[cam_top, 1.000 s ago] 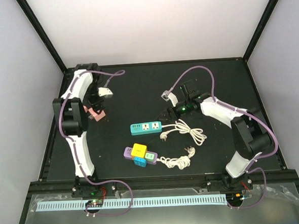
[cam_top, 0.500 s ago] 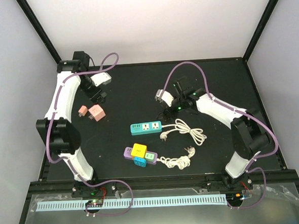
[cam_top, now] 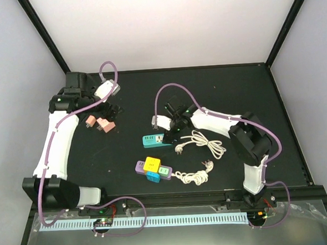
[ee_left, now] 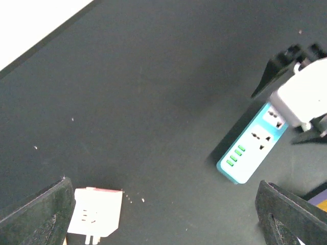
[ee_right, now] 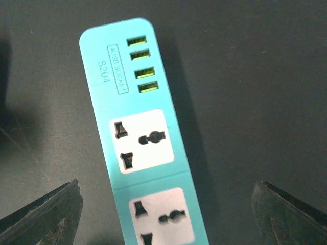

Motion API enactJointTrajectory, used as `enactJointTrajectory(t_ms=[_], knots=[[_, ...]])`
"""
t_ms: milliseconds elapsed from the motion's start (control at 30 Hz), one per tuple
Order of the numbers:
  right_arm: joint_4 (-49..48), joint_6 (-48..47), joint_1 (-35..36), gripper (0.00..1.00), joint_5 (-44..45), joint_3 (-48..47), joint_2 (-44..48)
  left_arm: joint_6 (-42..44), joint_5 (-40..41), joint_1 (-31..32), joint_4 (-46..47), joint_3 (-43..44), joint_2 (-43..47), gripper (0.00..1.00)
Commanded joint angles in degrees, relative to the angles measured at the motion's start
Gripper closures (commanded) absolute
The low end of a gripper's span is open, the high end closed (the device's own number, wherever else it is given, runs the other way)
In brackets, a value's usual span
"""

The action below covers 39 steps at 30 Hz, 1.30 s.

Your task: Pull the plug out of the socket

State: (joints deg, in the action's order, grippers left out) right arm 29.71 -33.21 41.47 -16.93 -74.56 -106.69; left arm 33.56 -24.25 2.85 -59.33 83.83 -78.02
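Right tool: spread wide and empty. Over the last second it has travelled left across the black surface, from well right of the power strips to directly above one of them.
Teal plastic power strip: lies flat under the right tool, with one finger showing on either side of it. Both of its three-pin sockets and all four green USB ports are bare in the right wrist view, so there is nothing left to pull here.
Left tool: also wide open, holding nothing. It has drawn back from the pink pieces toward the far-left corner and now hangs above the surface.
Two small pink plastic plugs: loose on the surface, close together, well apart from either strip. They have not moved in the last half second.
Purple plastic power strip: unmoved, near the teal one. It still carries a yellow cube-shaped block and a blue block seated on top.
White coiled cords: slack on the surface to the right of both strips, untouched.
Meaning for the task: the pink plugs are probably out already. The yellow and blue blocks look like the remaining plugs. From these views I cannot tell whether the right tool means to steady the teal strip or shift it.
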Motion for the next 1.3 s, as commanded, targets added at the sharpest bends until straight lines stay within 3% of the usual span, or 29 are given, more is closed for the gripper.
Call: enactJointTrajectory(t_ms=[0,400,700,833,1267], knots=[[-0.7,-2.2,1.6,0.07,5.3,-2.4,-3.1,-4.2,-5.2,0.5,6.1,-1.6,2.8,0.01],[-3.2,-5.0,2.4,0.08,9.0,-2.6,-7.8,-7.9,-4.1,1.5,10.1,-6.7,7.9,0.01],[-1.4,-7.7,1.2,0.29,9.3,1.0,-5.0,-7.7,-4.0,2.8,10.6,-8.9,9.0,0.01],[-0.7,-9.5,-1.4,0.46,10.7,3.1,-3.4,-7.5,-3.7,3.2,10.5,-9.0,9.0,0.01],[0.1,-14.3,-14.2,0.58,11.4,10.4,2.1,-8.5,-3.3,4.1,10.3,-7.1,8.5,0.01]])
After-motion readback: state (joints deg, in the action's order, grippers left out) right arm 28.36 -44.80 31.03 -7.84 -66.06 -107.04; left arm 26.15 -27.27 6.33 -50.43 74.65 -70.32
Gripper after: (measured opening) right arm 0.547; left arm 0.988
